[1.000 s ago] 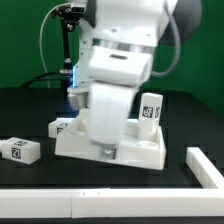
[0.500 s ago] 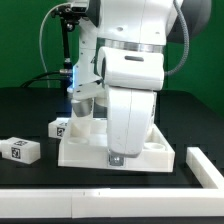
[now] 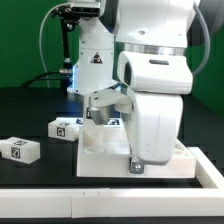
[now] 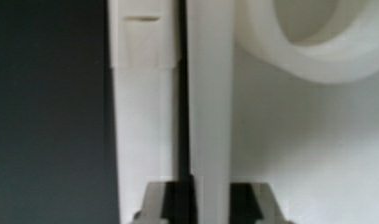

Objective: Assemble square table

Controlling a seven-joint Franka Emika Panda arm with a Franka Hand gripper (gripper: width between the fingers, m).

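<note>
In the exterior view we see the square top (image 3: 100,162) lying on the black worktop (image 3: 30,112) beneath the arm (image 3: 155,90), with two loose legs (image 3: 65,127) at that view's left. In the wrist view the jaws pinch its raised rim (image 4: 207,120), probably to shift it.
</note>
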